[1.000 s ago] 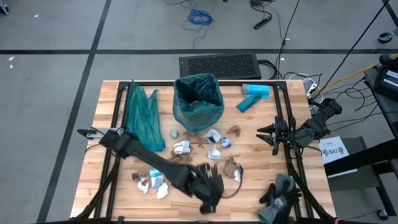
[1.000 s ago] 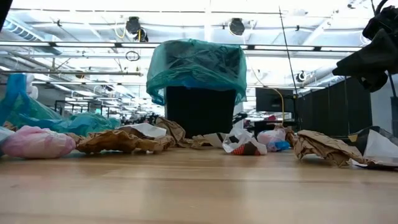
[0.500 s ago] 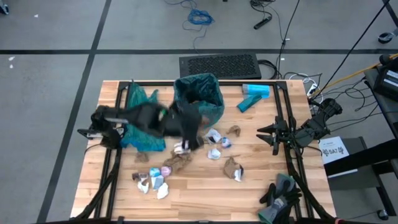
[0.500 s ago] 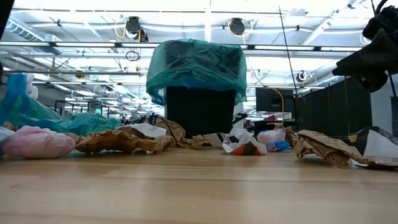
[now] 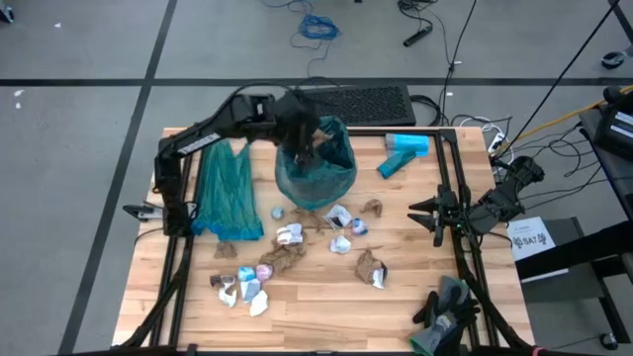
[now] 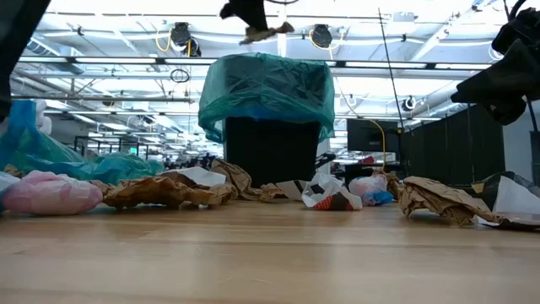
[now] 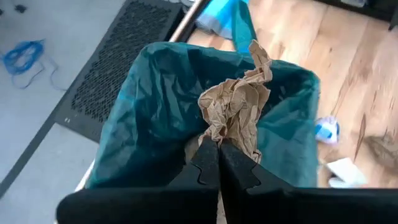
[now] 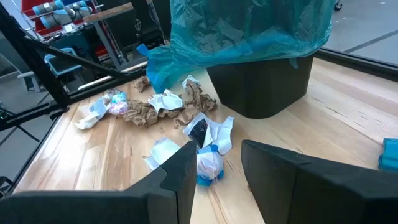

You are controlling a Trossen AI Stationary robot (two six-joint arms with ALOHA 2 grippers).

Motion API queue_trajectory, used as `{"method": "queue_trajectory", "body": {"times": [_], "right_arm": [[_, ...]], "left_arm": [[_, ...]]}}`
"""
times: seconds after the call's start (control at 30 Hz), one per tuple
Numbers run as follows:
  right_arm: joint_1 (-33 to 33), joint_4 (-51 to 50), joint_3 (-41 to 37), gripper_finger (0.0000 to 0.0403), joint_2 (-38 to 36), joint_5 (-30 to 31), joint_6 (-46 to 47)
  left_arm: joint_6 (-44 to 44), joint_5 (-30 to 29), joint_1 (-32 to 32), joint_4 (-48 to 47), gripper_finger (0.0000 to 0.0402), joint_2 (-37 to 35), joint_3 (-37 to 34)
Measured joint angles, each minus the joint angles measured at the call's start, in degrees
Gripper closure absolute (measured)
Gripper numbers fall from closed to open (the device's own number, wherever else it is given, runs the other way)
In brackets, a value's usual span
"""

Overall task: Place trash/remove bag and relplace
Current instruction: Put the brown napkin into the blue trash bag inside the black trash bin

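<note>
My left hand (image 7: 217, 163) is clamped tight on a crumpled scrap of brown paper (image 7: 235, 111), poised over the open mouth of the black bin lined with a teal plastic bag (image 5: 316, 164). My right hand (image 5: 427, 214) waits half open at the wooden surface's (image 5: 326, 307) right edge, holding nothing.

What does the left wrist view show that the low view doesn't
Only the left wrist view shows the left gripper shut on crumpled brown paper above the teal bag's open mouth. Only the low view shows the black bin under the bag. Both share the teal bag and the held paper above it.
</note>
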Motion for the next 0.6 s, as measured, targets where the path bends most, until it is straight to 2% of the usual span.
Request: {"method": "queue_trajectory", "body": {"times": [0.23,0.43,0.6], "right_arm": [[0.0,-0.01,0.0,0.0282,0.0,0.0,0.0],[0.01,0.01,0.0,0.0282,-0.01,0.0,0.0],[0.0,-0.01,0.0,0.0282,0.01,0.0,0.0]], "left_arm": [[4.16,2.74,3.74,2.75,0.0361,3.4,0.0],[9.79,3.09,5.88,2.05,0.0306,6.64,0.0],[12.37,3.01,7.53,1.3,0.0283,7.76,0.0]]}}
